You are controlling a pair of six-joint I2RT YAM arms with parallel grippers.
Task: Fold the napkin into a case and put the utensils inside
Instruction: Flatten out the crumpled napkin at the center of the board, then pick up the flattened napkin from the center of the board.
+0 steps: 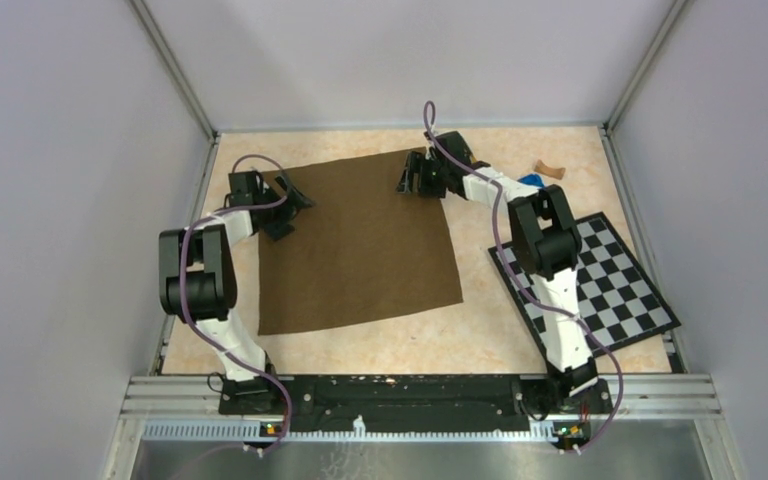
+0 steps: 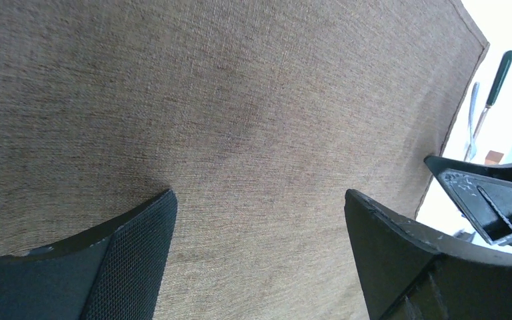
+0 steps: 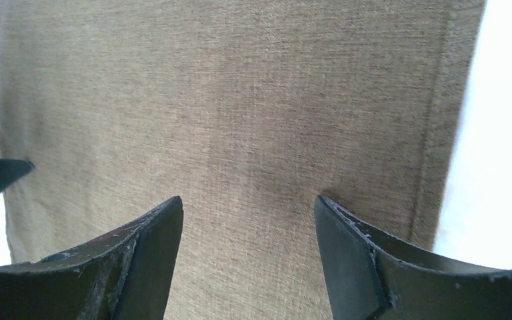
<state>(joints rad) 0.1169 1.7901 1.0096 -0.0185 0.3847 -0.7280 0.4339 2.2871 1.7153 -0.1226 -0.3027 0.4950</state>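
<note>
Left pincer [image 2: 260,195] gapes wide over the far-left corner of the napkin [image 1: 360,240], gripping nothing. The brown napkin lies flat, spread mid-table [image 1: 410,340]. Right pincer [image 3: 248,200] stands wide over its far-right corner, holding nothing.

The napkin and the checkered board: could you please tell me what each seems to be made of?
The napkin is woven cloth, dark brown and matte: the wrist views show a coarse thread weave and a stitched hem along its edge. The checkered board looks like a thin, stiff printed sheet, lying flat with crisp black-and-white squares; whether card or plastic, I cannot tell.
</note>
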